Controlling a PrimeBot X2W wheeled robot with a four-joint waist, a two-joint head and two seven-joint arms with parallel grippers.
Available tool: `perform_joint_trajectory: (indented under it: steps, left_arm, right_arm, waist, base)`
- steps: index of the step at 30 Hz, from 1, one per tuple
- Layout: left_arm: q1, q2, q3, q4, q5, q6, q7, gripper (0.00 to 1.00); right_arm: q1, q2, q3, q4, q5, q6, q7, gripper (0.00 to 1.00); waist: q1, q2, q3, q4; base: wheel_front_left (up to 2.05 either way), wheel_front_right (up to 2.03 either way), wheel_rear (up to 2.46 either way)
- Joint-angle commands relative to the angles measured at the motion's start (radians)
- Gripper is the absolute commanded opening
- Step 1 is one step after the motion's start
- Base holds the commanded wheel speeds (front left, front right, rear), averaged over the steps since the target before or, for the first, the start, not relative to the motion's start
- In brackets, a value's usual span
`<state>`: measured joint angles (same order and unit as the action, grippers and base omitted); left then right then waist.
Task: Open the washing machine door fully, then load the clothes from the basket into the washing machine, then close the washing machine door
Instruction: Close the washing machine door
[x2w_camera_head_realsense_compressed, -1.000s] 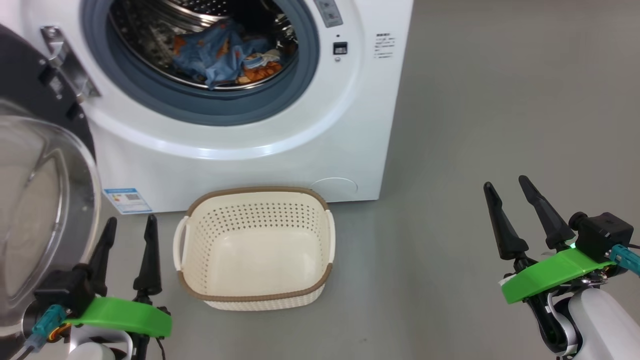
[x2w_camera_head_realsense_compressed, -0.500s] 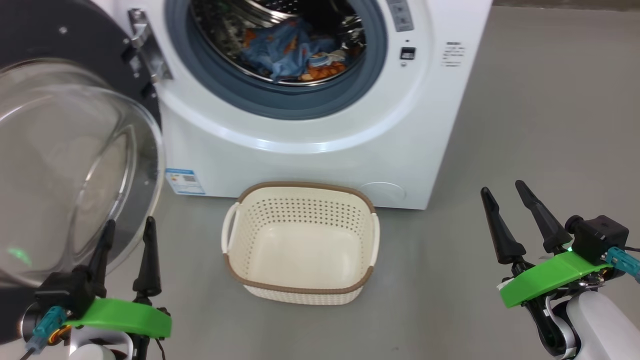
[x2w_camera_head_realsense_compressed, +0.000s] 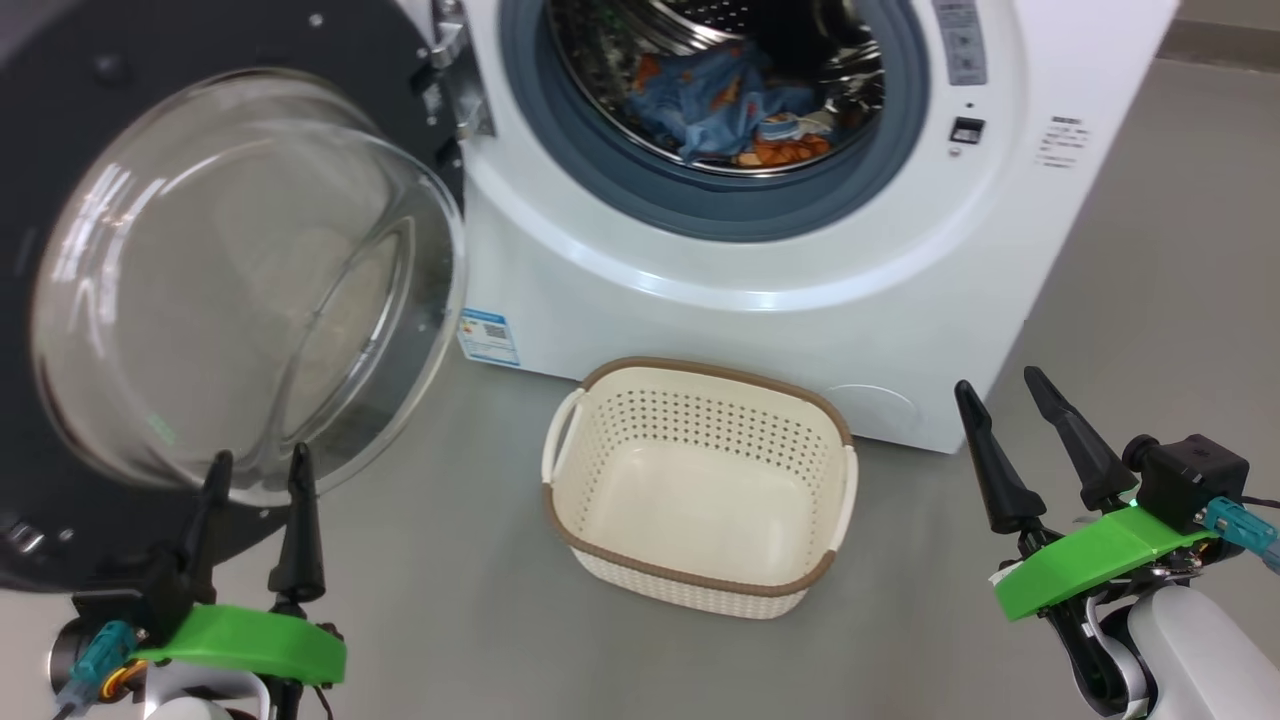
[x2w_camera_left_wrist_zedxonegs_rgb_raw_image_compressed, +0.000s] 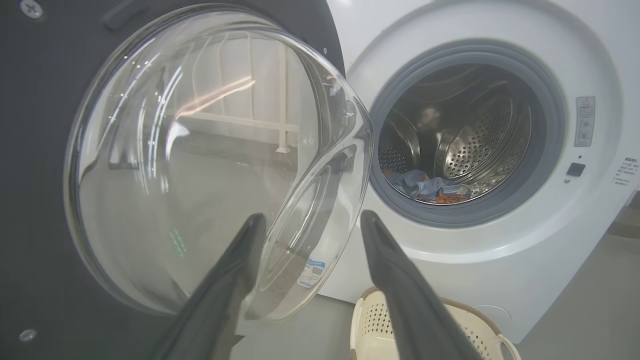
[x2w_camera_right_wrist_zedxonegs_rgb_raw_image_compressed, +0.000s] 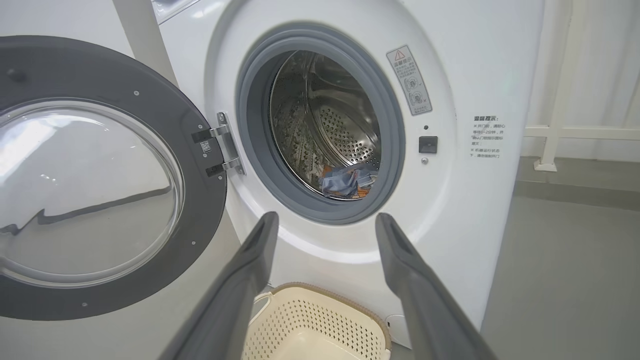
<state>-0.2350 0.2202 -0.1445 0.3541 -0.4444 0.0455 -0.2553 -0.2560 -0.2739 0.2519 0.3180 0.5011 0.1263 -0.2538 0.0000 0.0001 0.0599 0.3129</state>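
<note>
The white washing machine (x2w_camera_head_realsense_compressed: 760, 270) stands with its round door (x2w_camera_head_realsense_compressed: 240, 270) swung wide open to the left, glass bowl facing me. Light blue clothes (x2w_camera_head_realsense_compressed: 730, 110) lie inside the steel drum, also seen as clothes (x2w_camera_right_wrist_zedxonegs_rgb_raw_image_compressed: 347, 180) and clothes (x2w_camera_left_wrist_zedxonegs_rgb_raw_image_compressed: 425, 186). The cream basket (x2w_camera_head_realsense_compressed: 700, 570) sits on the floor before the machine with nothing in it. My left gripper (x2w_camera_head_realsense_compressed: 258, 468) is open at the lower left, just in front of the door's glass bowl (x2w_camera_left_wrist_zedxonegs_rgb_raw_image_compressed: 210, 160). My right gripper (x2w_camera_head_realsense_compressed: 1000, 385) is open at the lower right, right of the basket (x2w_camera_right_wrist_zedxonegs_rgb_raw_image_compressed: 320, 325).
A grey floor (x2w_camera_head_realsense_compressed: 1150, 330) stretches to the right of the machine. The open door (x2w_camera_right_wrist_zedxonegs_rgb_raw_image_compressed: 90, 180) takes up the space at the left. A white rail and wall (x2w_camera_right_wrist_zedxonegs_rgb_raw_image_compressed: 575, 130) stand behind the machine on the right.
The head camera has turned left, so the machine, door and basket shifted right in the picture. Both grippers kept their places and stayed open.
</note>
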Motion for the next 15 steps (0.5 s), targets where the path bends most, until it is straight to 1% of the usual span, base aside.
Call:
perform_joint_trajectory:
  steps: [1,8,15]
  left_arm:
    - [-0.007,0.021,0.04,-0.014,0.005,0.007,-0.006,1.0]
    - [-0.003,0.015,0.042,-0.013,0.005,0.005,-0.006,1.0]
    - [0.003,0.014,0.043,-0.017,0.005,0.007,-0.006,1.0]
  right_arm:
    - [0.002,-0.012,0.016,-0.019,0.01,0.004,-0.008,1.0]
    - [0.002,-0.011,0.015,-0.014,0.01,0.004,-0.008,1.0]
    - [-0.003,-0.01,0.022,-0.013,0.01,0.004,-0.008,1.0]
  waist:
    - [0.0,-0.0001,-0.002,0.043]
    - [0.0,-0.0001,0.0,0.1]
    - [0.0,-0.0001,0.003,0.124]
  base:
    - [0.0,0.0,0.0]
    - [0.0,0.0,0.0]
    - [0.0,0.0,0.0]
